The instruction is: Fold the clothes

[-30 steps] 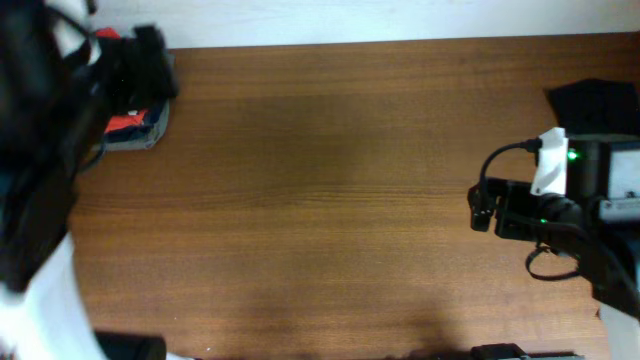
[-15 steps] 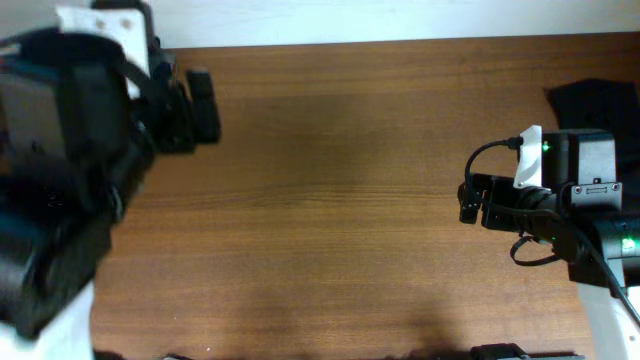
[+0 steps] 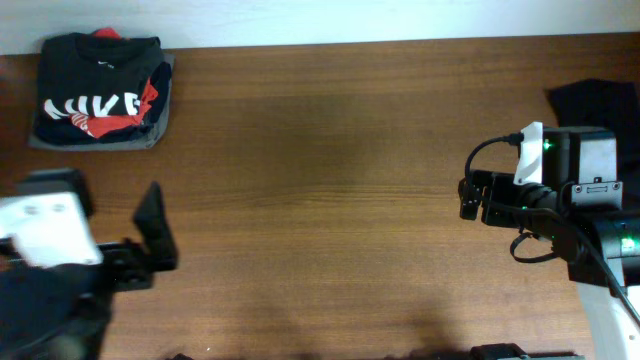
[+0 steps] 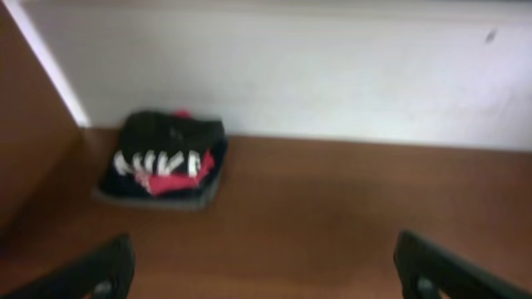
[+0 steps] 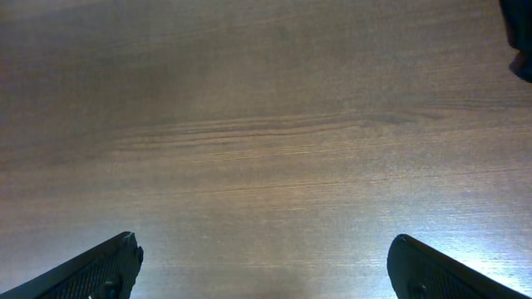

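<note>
A folded stack of clothes (image 3: 98,92), a black shirt with white letters and red on top of a grey piece, lies at the table's far left corner. It also shows in the left wrist view (image 4: 163,158), by the white wall. A dark unfolded garment (image 3: 597,102) lies at the far right edge. My left gripper (image 3: 152,238) is open and empty at the left front, well short of the stack. My right gripper (image 3: 468,200) is open and empty over bare wood at the right; its fingertips frame the right wrist view (image 5: 264,270).
The brown wooden table (image 3: 330,190) stretches between the two arms. A white wall (image 4: 332,66) runs along the far edge. The right arm's body with its cable (image 3: 565,200) sits at the right side.
My left arm has swung from the far left corner back toward the front left, uncovering the folded stack. My right arm has barely shifted.
</note>
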